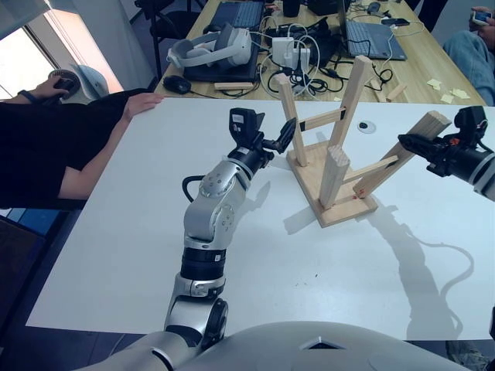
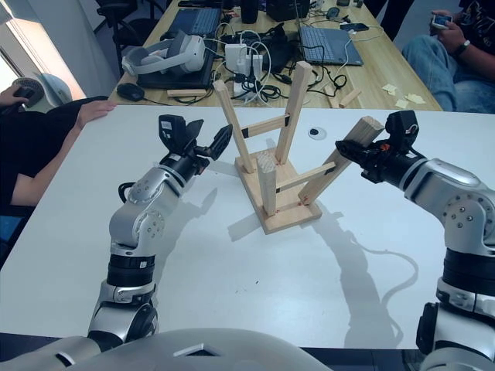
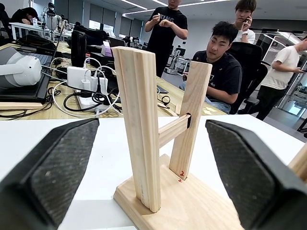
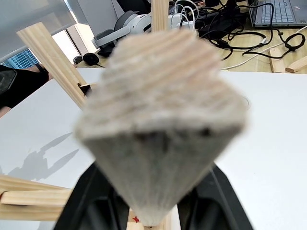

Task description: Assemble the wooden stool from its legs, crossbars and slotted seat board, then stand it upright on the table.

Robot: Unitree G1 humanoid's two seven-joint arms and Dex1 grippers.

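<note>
— What is at the left edge?
— A person's forearm [image 1: 100, 151] lies on the white surface [image 1: 139, 247], palm down at its far edge. On the wooden desk behind sit a white headset [image 1: 210, 45], a tangle of cables [image 1: 298, 50] and a laptop [image 1: 370, 37].

— And the robot's left hand?
— The left hand [image 1: 267, 133] hovers above the surface just left of the stool [image 1: 340, 178], its two padded fingers [image 3: 53, 172] spread wide short of the nearest leg [image 3: 141, 124] and not touching it.

— Where is the stool?
— It is on the surface right of centre, upside down. The seat board [image 1: 344, 207] is at the bottom and four legs splay upward, joined by crossbars [image 1: 323, 118]. Whether the board lies fully flat cannot be told.

— And the right?
— The right hand [image 2: 360, 154] is clamped on the upper end of the rightmost leg [image 1: 387, 166], which slants out towards it. From the right wrist, that leg's cut end [image 4: 160, 110] sits between the two dark fingers [image 4: 91, 201].
</note>
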